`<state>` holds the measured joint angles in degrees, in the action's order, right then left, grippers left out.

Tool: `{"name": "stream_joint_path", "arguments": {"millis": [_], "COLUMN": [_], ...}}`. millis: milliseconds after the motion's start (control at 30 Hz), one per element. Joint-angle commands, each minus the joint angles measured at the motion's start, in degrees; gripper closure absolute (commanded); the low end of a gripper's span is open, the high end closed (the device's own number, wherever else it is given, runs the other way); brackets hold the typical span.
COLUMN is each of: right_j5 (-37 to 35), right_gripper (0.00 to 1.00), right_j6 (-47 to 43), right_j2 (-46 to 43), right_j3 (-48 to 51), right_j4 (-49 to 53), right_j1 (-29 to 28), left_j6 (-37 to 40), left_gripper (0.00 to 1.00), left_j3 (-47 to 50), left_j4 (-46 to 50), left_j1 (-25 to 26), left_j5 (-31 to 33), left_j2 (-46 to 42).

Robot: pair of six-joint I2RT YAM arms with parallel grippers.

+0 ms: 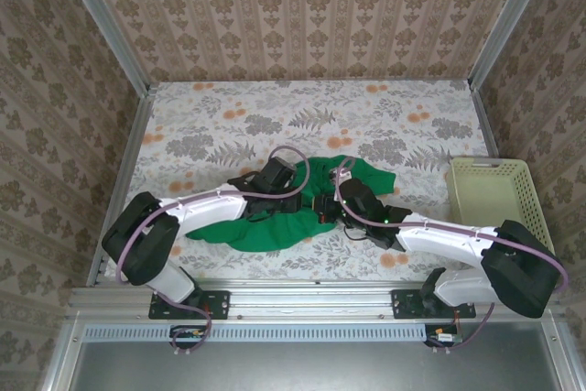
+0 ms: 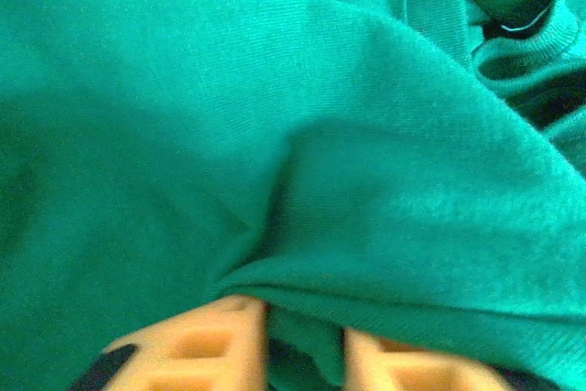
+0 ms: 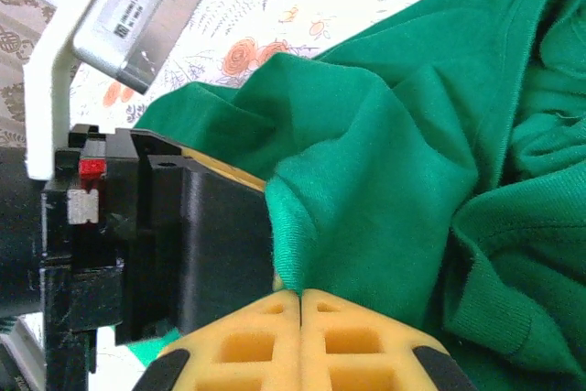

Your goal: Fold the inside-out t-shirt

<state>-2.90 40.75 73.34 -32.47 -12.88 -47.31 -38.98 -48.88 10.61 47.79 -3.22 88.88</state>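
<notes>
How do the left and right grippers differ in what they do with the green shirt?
The left gripper is still closing its parted fingers on a thick fold of the t-shirt; the right gripper has fingers pressed together on a thin edge. The left one reaches in from the shirt's left side, the right from its right. Only the right one grips cloth so far.

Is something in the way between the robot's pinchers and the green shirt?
Nothing visible is. The left gripper has a fold of the t-shirt between its fingers, and the right gripper is shut on another fold. The basket sits apart, off to the right.
</notes>
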Motion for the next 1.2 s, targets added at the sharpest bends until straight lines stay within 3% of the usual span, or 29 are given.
{"name": "stream_joint_path", "arguments": {"millis": [0,133,233,400,567,700,900,1167], "right_j5": [-4.67,-8.99,-8.47,-7.96,-7.83,-6.25,-3.68,8.62], "right_gripper": [1.00,1.00,1.00,1.00,0.99,0.83,0.49,0.43], "right_j6": [-0.22,-0.37,0.12,-0.41,-0.74,-2.78,-8.73,-6.30], "right_j2": [1.29,2.84,4.27,6.02,8.83,8.29,3.06,10.20], "right_j3": [-2.58,-4.56,-5.12,-5.76,-5.74,-6.47,-8.89,-10.91], "right_j4": [5.52,10.92,12.04,12.46,11.96,12.47,14.18,4.46], "right_j1": [-0.46,0.21,2.01,2.82,3.07,3.10,3.23,5.74], "left_j6": [0.72,3.86,6.35,5.27,5.31,4.81,4.88,7.11], "left_gripper": [0.85,0.97,1.00,1.00,1.00,1.00,1.00,1.00], "left_j3": [0.66,2.90,5.73,13.38,15.90,16.72,16.89,15.19], "left_j4": [-0.41,0.19,0.13,-9.84,-13.53,-15.16,-15.85,-12.61], "left_j1": [-0.33,-0.26,-1.69,-6.73,-8.43,-8.87,-8.86,-8.95], "left_j5": [-0.68,0.84,1.62,-9.76,-15.39,-17.52,-19.51,-19.28], "left_j2": [-2.14,-7.53,-13.19,-23.96,-28.19,-27.91,-26.74,-28.37]}}
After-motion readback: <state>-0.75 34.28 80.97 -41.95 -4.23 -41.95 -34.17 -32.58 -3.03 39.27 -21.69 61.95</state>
